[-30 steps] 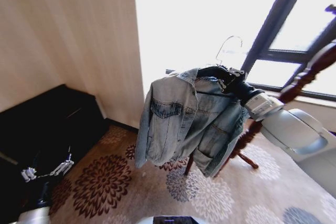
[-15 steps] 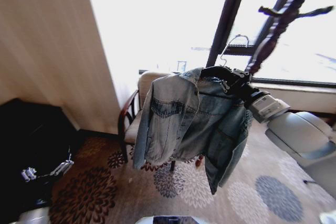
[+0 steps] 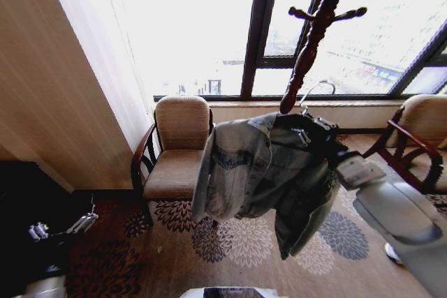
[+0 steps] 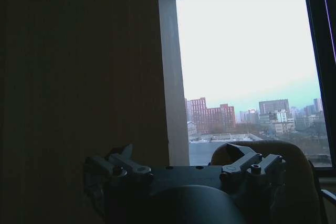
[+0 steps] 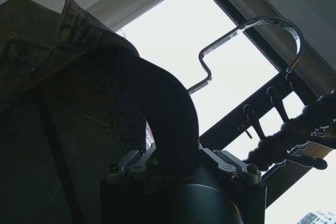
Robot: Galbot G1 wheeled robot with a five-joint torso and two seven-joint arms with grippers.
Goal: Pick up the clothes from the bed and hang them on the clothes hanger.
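Jacket (image 3: 262,172) on hanger (image 3: 307,106), clenched in our right gripper (image 3: 307,134).
Left gripper (image 3: 59,228) parked at 8 o'clock, fingers spread.

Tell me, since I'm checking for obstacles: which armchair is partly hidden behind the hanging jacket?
The left armchair by the curtain; the denim jacket overlaps its right edge.

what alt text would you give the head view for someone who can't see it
The right gripper holds a hanger with a denim jacket draped on it, just in front of a wooden coat stand by a bright window. A chair stands behind on patterned carpet; the left gripper hangs low at the robot's left.
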